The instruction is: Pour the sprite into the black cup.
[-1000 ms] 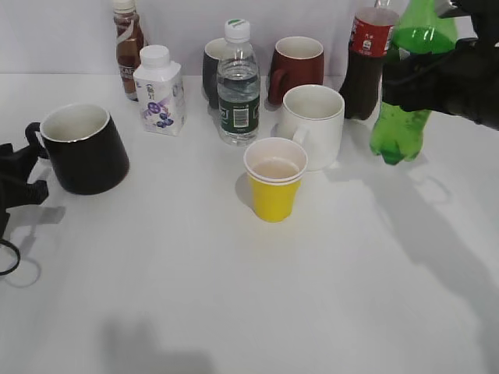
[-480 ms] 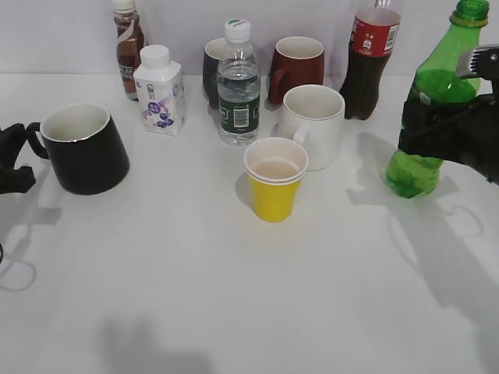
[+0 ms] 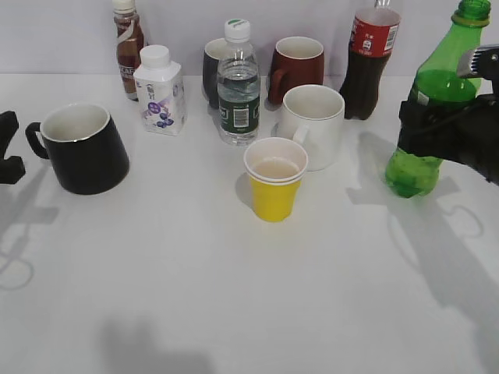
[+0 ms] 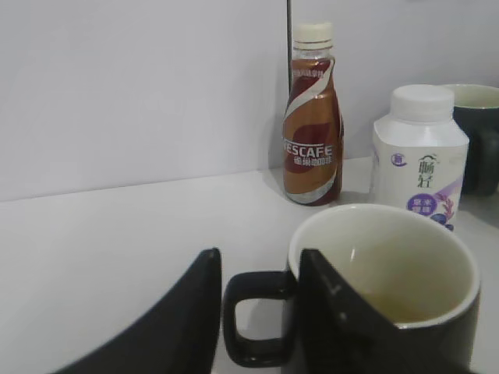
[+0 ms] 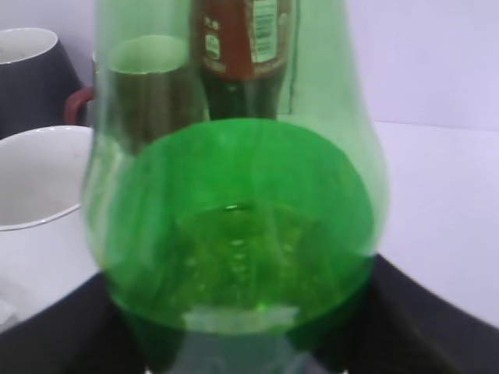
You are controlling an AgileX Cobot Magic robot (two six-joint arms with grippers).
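The sprite [image 3: 440, 82], a tall green bottle with a green cap, stands upright at the right with its base down at the table. My right gripper [image 3: 437, 132] is opening around its middle. In the right wrist view the sprite [image 5: 242, 210] fills the frame between my right fingers [image 5: 242, 331]. The black cup [image 3: 86, 152] stands at the far left, handle pointing left. My left gripper [image 3: 6, 148] is open just left of the handle, not touching it. In the left wrist view the cup [image 4: 390, 273] shows its white inside, and its handle lies between my open left fingers [image 4: 259, 261].
A yellow paper cup [image 3: 273, 187] and a white mug [image 3: 316, 125] stand mid-table. Behind them are a water bottle [image 3: 238, 86], a dark grey mug [image 3: 210, 70], a dark red mug [image 3: 298, 68], a cola bottle [image 3: 370, 66], a white milk bottle [image 3: 160, 89] and a Nescafe bottle [image 3: 127, 47].
The sprite went from lifted and tilted near the cola to upright, lower and further right. My left gripper drew back to the left, away from the cup's handle.
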